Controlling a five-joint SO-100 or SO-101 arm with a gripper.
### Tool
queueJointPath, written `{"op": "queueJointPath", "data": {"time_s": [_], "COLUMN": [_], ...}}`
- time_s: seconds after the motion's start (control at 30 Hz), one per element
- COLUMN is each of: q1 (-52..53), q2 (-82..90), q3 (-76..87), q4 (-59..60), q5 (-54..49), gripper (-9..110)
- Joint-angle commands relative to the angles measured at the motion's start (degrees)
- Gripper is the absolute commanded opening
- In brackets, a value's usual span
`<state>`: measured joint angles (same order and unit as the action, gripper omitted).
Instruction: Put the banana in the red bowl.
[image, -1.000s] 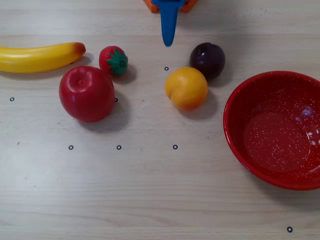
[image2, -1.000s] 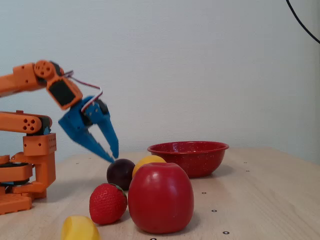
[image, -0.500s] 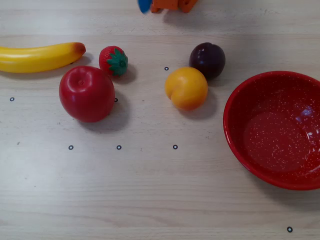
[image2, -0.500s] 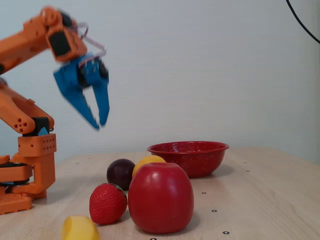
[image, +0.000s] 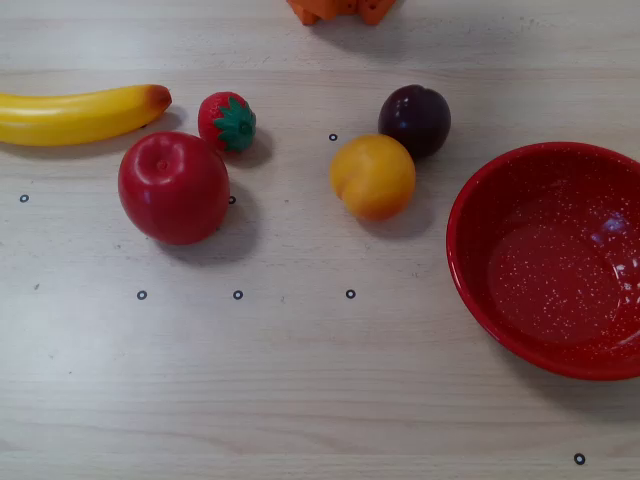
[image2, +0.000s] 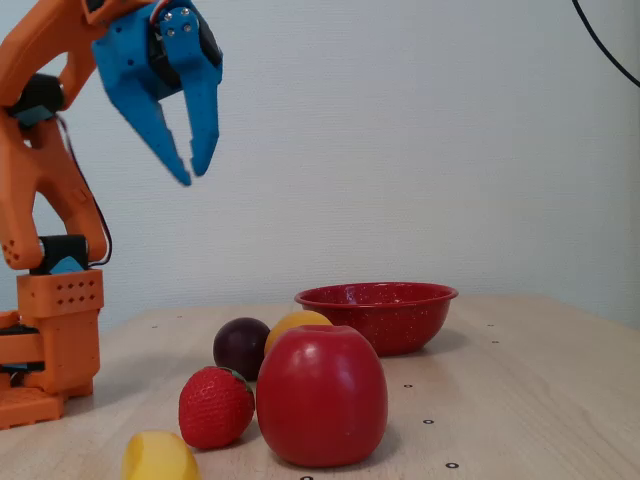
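Claw (image2: 192, 172) is way up in the air in the fixed view, blue fingers pointing down w/ just a narrow gap between the tips, nothing in it. Basically pressed nearly together, empty.

Banana (image: 75, 115) is lying flat on the table, far below the claw, untouched. In the overhead view it's at the top left, orange-brown tip pointing toward the strawberry (image: 228, 121) just beside it; other end runs off the frame edge. Fixed view only catches one yellow end (image2: 158, 456) at the bottom.

Red bowl (image: 556, 262) sits empty, upright, well apart from the banana, on the far right of the overhead view. In the fixed view it's below the claw and off to its right (image2: 378, 314).

Btwn them: red apple (image: 174, 187), yellow-orange fruit (image: 373, 176) and dark plum (image: 415, 120), the last two nearly touching.
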<state>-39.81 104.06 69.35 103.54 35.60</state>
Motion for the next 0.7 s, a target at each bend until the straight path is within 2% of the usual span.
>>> {"op": "queueJointPath", "data": {"time_s": [0.0,0.27,0.67], "q1": [-3.9,-13.5,-19.5], "q2": [-1.3,-17.1,-32.2], "q3": [-7.6,-19.0,-26.9], "q4": [5.1,5.1,5.1], "q5": [3.2,11.8,22.7], "gripper": [0,0,0]}}
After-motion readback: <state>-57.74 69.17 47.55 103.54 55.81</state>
